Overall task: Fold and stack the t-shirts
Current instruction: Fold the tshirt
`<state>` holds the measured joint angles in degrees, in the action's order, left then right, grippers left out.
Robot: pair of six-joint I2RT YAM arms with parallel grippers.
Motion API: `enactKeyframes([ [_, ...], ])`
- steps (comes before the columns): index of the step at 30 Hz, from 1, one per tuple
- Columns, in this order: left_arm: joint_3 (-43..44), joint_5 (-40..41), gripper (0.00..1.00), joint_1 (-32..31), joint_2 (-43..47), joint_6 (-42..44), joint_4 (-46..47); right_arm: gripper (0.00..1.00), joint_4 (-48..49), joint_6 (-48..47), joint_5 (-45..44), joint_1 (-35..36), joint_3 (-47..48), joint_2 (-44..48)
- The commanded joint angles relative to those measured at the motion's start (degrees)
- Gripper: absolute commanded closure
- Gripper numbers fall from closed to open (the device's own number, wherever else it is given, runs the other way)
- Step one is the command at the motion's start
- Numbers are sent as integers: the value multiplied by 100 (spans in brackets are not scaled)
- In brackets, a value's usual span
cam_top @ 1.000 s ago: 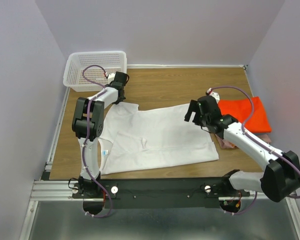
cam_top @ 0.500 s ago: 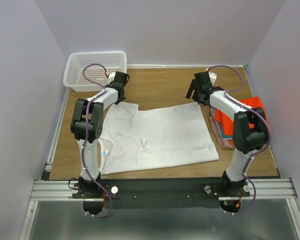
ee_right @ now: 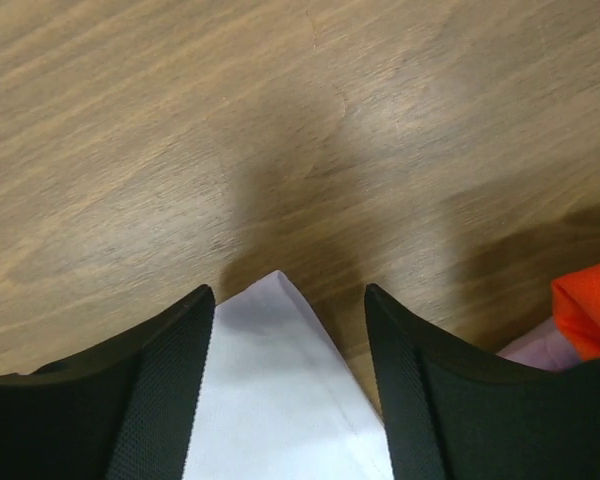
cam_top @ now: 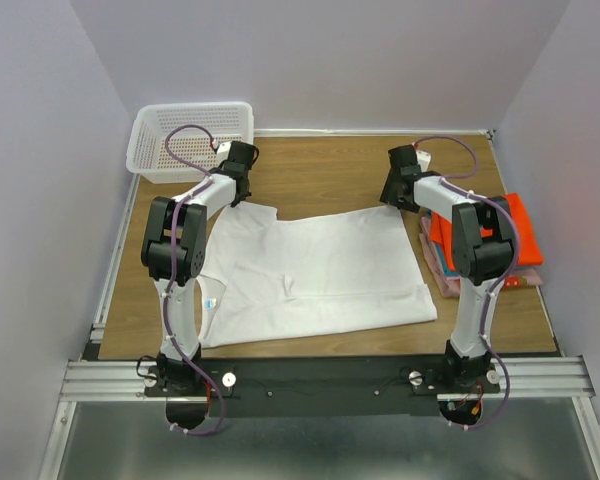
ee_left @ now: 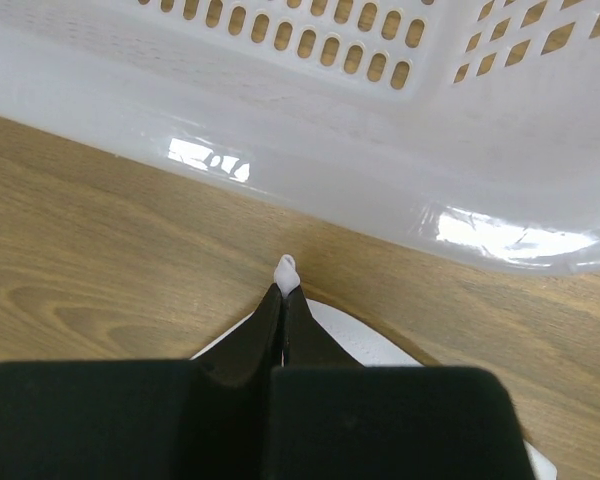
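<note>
White t-shirt [cam_top: 315, 270], corner pinched in left gripper [ee_left: 283, 297], another corner between spread right gripper [ee_right: 286, 325] fingers

- The right gripper [cam_top: 392, 198] has swung away from over the right side of the white t-shirt [cam_top: 320, 270] to that shirt's far right corner, then dropped closer to the surface there
- Its fingers now stand apart on either side of that corner
- The right arm [cam_top: 475, 250] has folded back from its reach, and now crosses over part of the orange-red t-shirt [cam_top: 525, 225]

Wooden table [cam_top: 320, 175]: white t-shirt [cam_top: 320, 270], basket [cam_top: 150, 125], folded tees [cam_top: 517, 228]
</note>
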<state>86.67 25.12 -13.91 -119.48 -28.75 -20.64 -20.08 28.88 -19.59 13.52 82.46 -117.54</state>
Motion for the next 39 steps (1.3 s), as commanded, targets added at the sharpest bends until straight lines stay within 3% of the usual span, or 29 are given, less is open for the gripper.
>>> enactKeyframes([
  [1,34,80,100,-24,180,-34,69,39,-14,-23,87,-16,104,-199],
  [5,16,98,100,-24,180,-43,78,43,-5,-23,114,-16,8,-226],
  [7,8,107,100,-24,188,-16,87,53,12,-23,218,-16,-36,-200],
  [12,-45,98,100,-24,215,-34,78,66,30,21,325,-7,-282,-33],
  [20,16,133,100,-24,268,54,148,99,30,-49,62,-7,-160,38],
  [31,799,406,100,-15,258,327,-1,100,39,-331,-141,-7,473,46],
  [39,-534,133,100,-33,1013,80,595,100,74,-261,52,-7,-106,503],
])
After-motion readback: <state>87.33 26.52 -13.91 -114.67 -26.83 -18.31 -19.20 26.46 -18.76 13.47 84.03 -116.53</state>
